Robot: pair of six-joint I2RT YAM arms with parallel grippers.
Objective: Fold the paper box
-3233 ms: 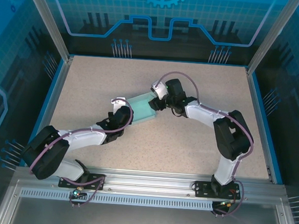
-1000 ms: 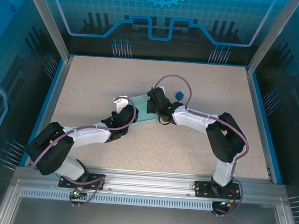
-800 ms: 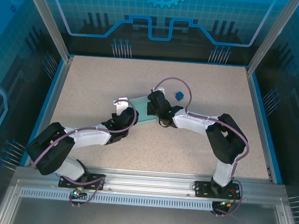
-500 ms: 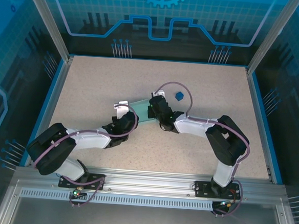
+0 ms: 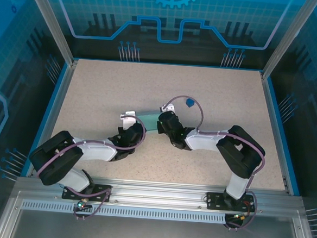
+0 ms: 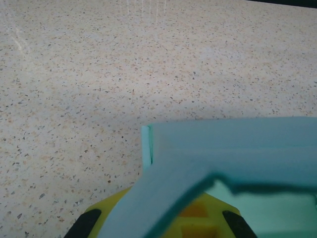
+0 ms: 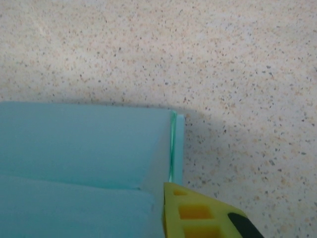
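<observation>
Lying mid-table [image 5: 95,87], the paper box [image 5: 149,122] is spanned btwn both grippers. Its left end is clamped by the left gripper [image 5: 130,127], jaws closed on the card. The right gripper [image 5: 162,121] is closed at the box's right end, touching it; whether card is pinched there can't be told.

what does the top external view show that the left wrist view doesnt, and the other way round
Top external gives the layout: the left claw at the left end of the paper box, the right claw at its right end, and a small dark blue cube on the table behind them. Left wrist gives close detail: a bent flap of the box draped over the claw's yellow finger, plus a layered card edge. Both share the pale blue box and the speckled table.
</observation>
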